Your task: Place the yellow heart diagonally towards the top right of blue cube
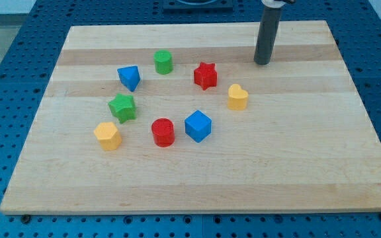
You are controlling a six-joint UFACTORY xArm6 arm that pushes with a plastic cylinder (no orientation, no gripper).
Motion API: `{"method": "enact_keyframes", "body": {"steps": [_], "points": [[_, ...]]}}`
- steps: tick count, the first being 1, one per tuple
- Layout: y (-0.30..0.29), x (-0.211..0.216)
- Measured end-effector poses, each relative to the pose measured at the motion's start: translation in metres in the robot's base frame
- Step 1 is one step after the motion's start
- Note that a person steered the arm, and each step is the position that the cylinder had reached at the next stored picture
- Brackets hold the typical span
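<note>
The yellow heart (237,96) lies right of the board's middle. The blue cube (198,125) sits below and to the left of it, a short gap apart. My tip (262,63) rests on the board near the view's top, above and slightly right of the yellow heart, touching no block. The dark rod rises straight up from the tip out of the view's top.
A red star (205,75), a green cylinder (163,62), a blue triangular block (129,77), a green star (122,107), a yellow hexagonal block (107,135) and a red cylinder (163,131) form a loose ring. The wooden board (309,165) lies on a blue perforated table.
</note>
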State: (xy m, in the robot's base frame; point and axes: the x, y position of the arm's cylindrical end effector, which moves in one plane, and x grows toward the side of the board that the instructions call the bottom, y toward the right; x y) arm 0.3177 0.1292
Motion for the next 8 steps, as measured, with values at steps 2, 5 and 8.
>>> {"method": "enact_keyframes", "body": {"steps": [2, 5, 8], "points": [[0.0, 0.029], [-0.004, 0.113], [-0.049, 0.111]]}}
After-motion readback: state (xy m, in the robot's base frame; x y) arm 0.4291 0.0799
